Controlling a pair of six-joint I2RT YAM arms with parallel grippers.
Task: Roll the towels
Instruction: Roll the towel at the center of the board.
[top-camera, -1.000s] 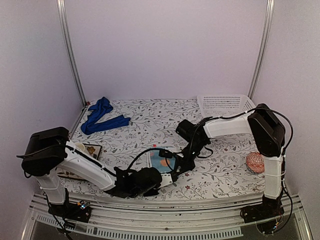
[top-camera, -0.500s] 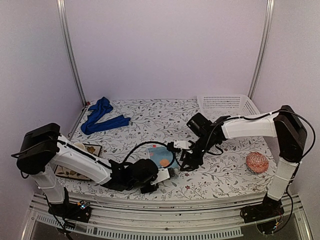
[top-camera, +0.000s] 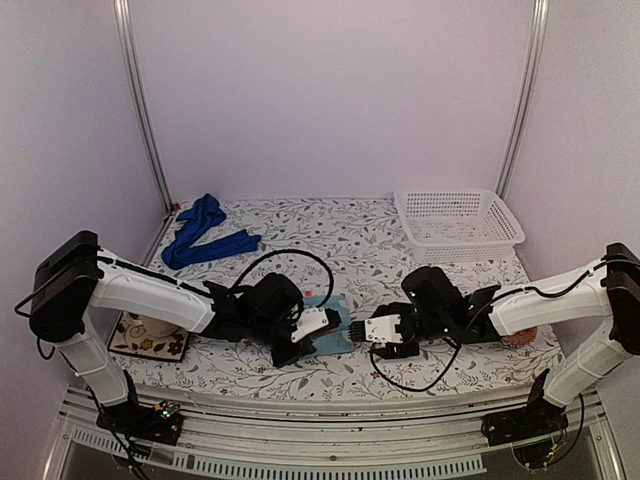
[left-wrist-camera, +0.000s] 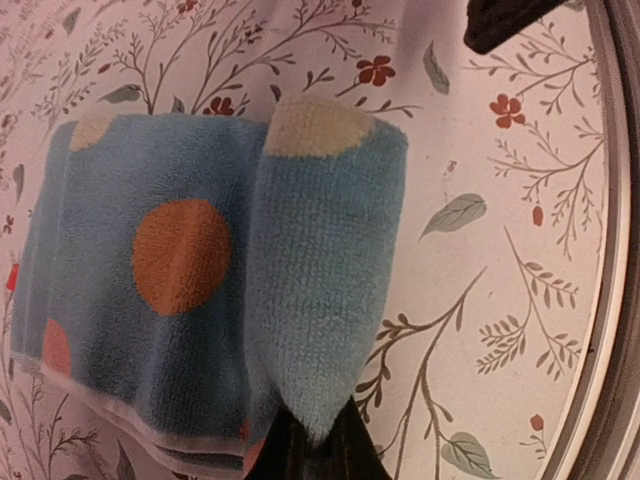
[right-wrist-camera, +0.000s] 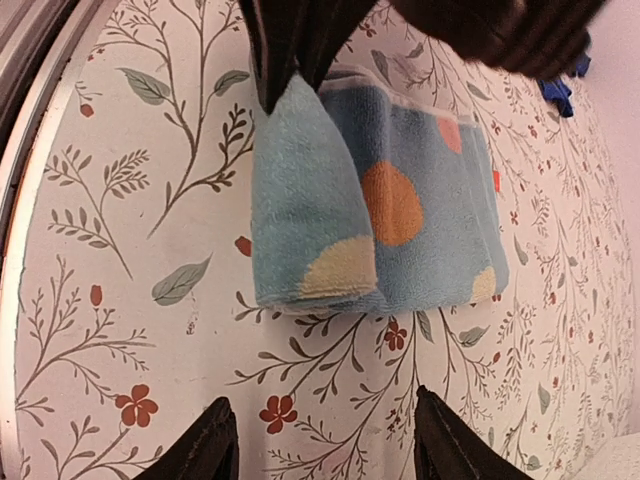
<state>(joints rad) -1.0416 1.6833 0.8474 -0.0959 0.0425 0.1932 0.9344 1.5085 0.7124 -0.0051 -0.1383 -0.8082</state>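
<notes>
1. The long royal-blue cloth towel lies crumpled at the far left of the floral-patterned table, well apart from both arms. It is unrolled and apparently waiting its turn.
2. The left end effector is closed, pinching the edge of a turned-over flap, probably so it can carry that turn across the cloth.
3. The smaller light-blue terry towel with orange and cream dots sits near the table's front middle, between the arms. One side is lapped over the rest, so the roll looks barely begun.
4. The right end effector stands open and empty just beside the towel's end, seemingly leaving the cloth free while staying ready to steady it.
</notes>
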